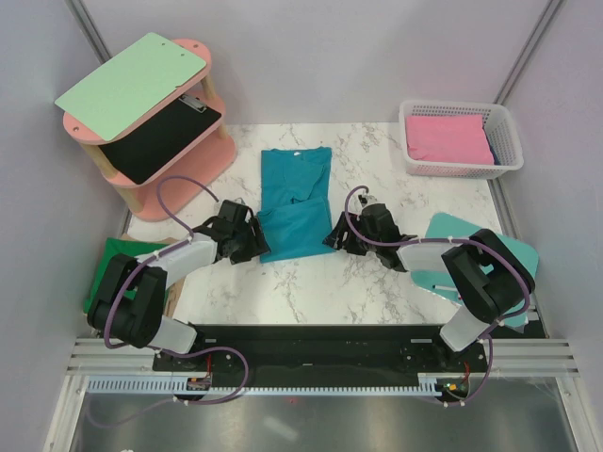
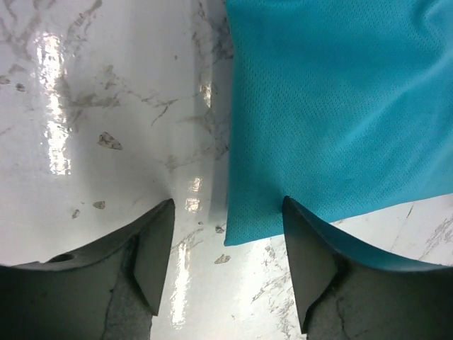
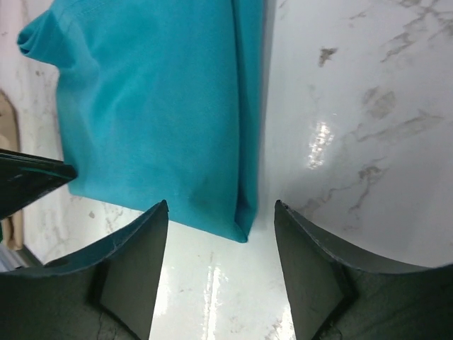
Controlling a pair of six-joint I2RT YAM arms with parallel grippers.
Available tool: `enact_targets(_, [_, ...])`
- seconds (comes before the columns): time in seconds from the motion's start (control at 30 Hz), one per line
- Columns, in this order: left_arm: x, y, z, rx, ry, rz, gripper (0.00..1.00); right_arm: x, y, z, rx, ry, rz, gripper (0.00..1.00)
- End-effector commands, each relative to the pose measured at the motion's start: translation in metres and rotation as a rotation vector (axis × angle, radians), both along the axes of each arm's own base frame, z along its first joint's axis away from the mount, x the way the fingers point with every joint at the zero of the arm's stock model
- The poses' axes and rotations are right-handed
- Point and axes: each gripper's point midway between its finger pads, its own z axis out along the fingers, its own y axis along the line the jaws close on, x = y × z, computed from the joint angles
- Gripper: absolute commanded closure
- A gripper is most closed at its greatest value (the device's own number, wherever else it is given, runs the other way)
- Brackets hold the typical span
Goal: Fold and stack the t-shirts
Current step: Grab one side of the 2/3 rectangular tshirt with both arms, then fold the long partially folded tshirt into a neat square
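At the far left the dark green t-shirt point(image 1: 111, 259) lies bunched at the table's point(image 1: 377, 282) edge beside the left arm's base, where a wide elbow swing might drag it further off. The left gripper point(image 2: 228, 200) has its fingers spread apart and empty, low over the marble, with the near left corner of the teal-blue t-shirt point(image 1: 295, 193) lying between them. That corner sits closer to one finger than the other, so a closing pinch could nip only the hem or push the cloth aside. The shirt itself lies mid-table, folded into a long narrow strip, with a loose ridge across its middle. The right gripper point(image 3: 221, 203) is likewise parted and holding nothing, straddling the near right corner, where the folded edge is several layers thick. Catching only the top layer there would probably let the fold fall open. If one arm rises ahead of the other, the crease would likely skew.
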Motion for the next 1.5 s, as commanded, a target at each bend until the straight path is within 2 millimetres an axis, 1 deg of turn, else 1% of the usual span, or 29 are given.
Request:
enact_targets(0.0, [0.005,-0.019,0.000,-0.084,-0.019,-0.009,0.37,-0.020,0.015,-0.017,0.070,0.097,0.045,0.33])
enact_targets(0.03, [0.005,-0.021,-0.002,-0.087,-0.018,-0.014,0.39,-0.024,0.020,-0.018,0.077,0.106,0.050,0.34])
enact_targets(0.13, [0.007,-0.028,-0.009,-0.099,-0.007,-0.029,0.56,-0.030,0.027,-0.020,0.097,0.095,0.058,0.53])
enact_targets(0.17, [0.005,-0.029,-0.014,-0.094,0.008,-0.032,0.65,-0.030,0.027,-0.020,0.108,0.085,0.057,0.66])
enact_targets(0.2, [0.005,-0.030,-0.015,-0.096,0.012,-0.035,0.90,-0.032,0.029,-0.020,0.117,0.087,0.062,0.73])
enact_targets(0.23, [0.003,-0.032,-0.016,-0.098,0.017,-0.043,0.98,-0.036,0.032,-0.020,0.129,0.093,0.078,0.82])
enact_targets(0.27, [0.001,-0.033,-0.017,-0.096,0.023,-0.047,0.98,-0.038,0.031,-0.020,0.132,0.100,0.077,0.96])
enact_targets(0.3, [-0.002,-0.035,-0.016,-0.100,0.022,-0.055,0.98,-0.041,0.031,-0.021,0.133,0.104,0.081,0.99])
enact_targets(0.47, [-0.035,-0.039,-0.010,-0.115,0.049,-0.070,0.98,-0.064,0.026,-0.015,0.126,0.107,0.119,1.00])
enact_targets(0.6, [-0.072,-0.037,-0.002,-0.096,0.072,-0.080,0.98,-0.085,0.023,-0.006,0.114,0.099,0.169,1.00])
enact_targets(0.63, [-0.077,-0.041,0.008,-0.115,0.048,-0.090,0.98,-0.092,0.026,-0.003,0.112,0.091,0.191,1.00])
enact_targets(0.7, [-0.087,-0.038,0.013,-0.111,0.055,-0.091,0.98,-0.103,0.022,0.006,0.103,0.070,0.209,1.00])
enact_targets(0.77, [-0.088,-0.037,0.029,-0.134,0.020,-0.088,0.98,-0.110,0.019,0.020,0.109,0.039,0.221,1.00])
enact_targets(0.83, [-0.086,-0.034,0.044,-0.124,-0.008,-0.083,0.98,-0.109,0.015,0.031,0.101,-0.001,0.212,1.00])
enact_targets(0.9, [-0.075,-0.035,0.068,-0.124,-0.063,-0.082,0.98,-0.101,0.008,0.053,0.085,-0.071,0.175,1.00])
enact_targets(0.93, [-0.076,-0.034,0.072,-0.109,-0.059,-0.093,0.98,-0.097,0.005,0.060,0.066,-0.107,0.171,0.99])
enact_targets(0.97, [-0.070,-0.032,0.075,-0.083,-0.070,-0.085,0.98,-0.090,0.003,0.077,0.057,-0.150,0.156,0.98])
enact_targets(1.0, [-0.060,-0.034,0.090,-0.077,-0.107,-0.080,0.98,-0.082,-0.001,0.084,0.032,-0.185,0.125,0.98])
enact_targets(1.03, [-0.056,-0.033,0.094,-0.059,-0.115,-0.089,0.98,-0.074,-0.001,0.098,0.009,-0.229,0.121,0.98])
enact_targets(1.07, [-0.045,-0.036,0.105,-0.050,-0.139,-0.089,0.98,-0.068,-0.002,0.105,-0.006,-0.251,0.111,0.98])
enact_targets(1.13, [-0.035,-0.037,0.115,-0.024,-0.158,-0.100,0.98,-0.053,0.000,0.122,-0.037,-0.306,0.102,0.98])
enact_targets(1.23, [-0.008,-0.038,0.135,0.006,-0.209,-0.087,0.98,-0.028,0.003,0.136,-0.079,-0.357,0.073,0.97])
enact_targets(1.27, [0.002,-0.041,0.148,-0.003,-0.237,-0.085,0.98,-0.022,0.003,0.138,-0.094,-0.367,0.068,0.97])
enact_targets(1.3, [0.012,-0.039,0.146,0.019,-0.230,-0.086,0.98,-0.010,0.004,0.150,-0.094,-0.396,0.051,0.97])
enact_targets(1.33, [0.019,-0.039,0.149,0.021,-0.237,-0.084,0.98,-0.001,0.005,0.144,-0.117,-0.388,0.045,0.96])
enact_targets(1.37, [0.029,-0.042,0.162,0.015,-0.266,-0.083,0.98,0.007,0.004,0.145,-0.131,-0.400,0.043,0.97])
enact_targets(1.4, [0.039,-0.040,0.157,0.042,-0.254,-0.084,0.98,0.022,0.001,0.155,-0.124,-0.423,0.016,0.96])
enact_targets(1.43, [0.045,-0.041,0.159,0.047,-0.258,-0.088,0.98,0.031,0.002,0.147,-0.139,-0.409,0.017,0.96])
enact_targets(1.47, [0.057,-0.043,0.170,0.045,-0.286,-0.085,0.98,0.039,0.001,0.148,-0.143,-0.415,0.010,0.96])
